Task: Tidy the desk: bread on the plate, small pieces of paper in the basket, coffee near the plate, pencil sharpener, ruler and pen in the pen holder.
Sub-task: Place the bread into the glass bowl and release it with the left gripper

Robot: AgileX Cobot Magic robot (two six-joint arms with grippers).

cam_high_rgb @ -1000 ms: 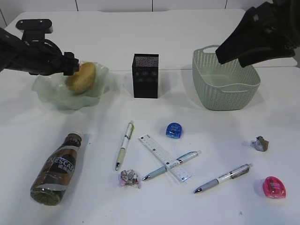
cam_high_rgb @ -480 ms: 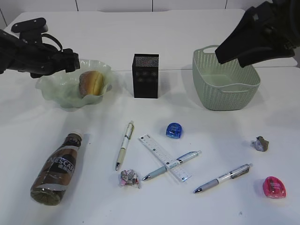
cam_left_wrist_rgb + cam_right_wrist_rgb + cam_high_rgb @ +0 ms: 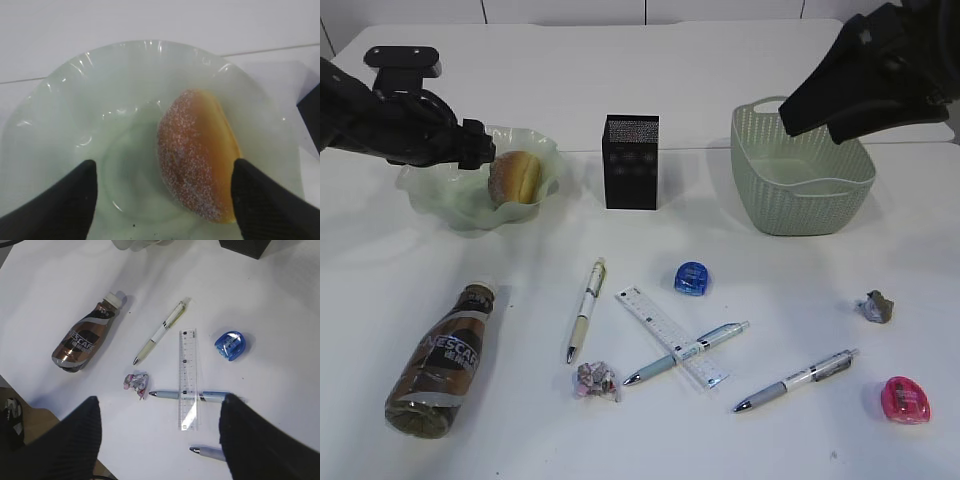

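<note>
My left tool (image 3: 162, 192) has let go of the bread (image 3: 197, 152), which now sits in the plate (image 3: 60, 130) between its wide-apart fingers, so next I go for the coffee (image 3: 440, 358) lying on the counter (image 3: 780, 440).

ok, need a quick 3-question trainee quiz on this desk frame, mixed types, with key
1. True or false: the bread lies in the plate.
2. How many pens lie on the desk? A) two B) three C) four
3. What lies across the ruler?

Key
1. True; the left pincer is open above it, holding nothing.
2. B: one white, two blue-grey.
3. A blue-grey pen, beside the crumpled paper.
</note>
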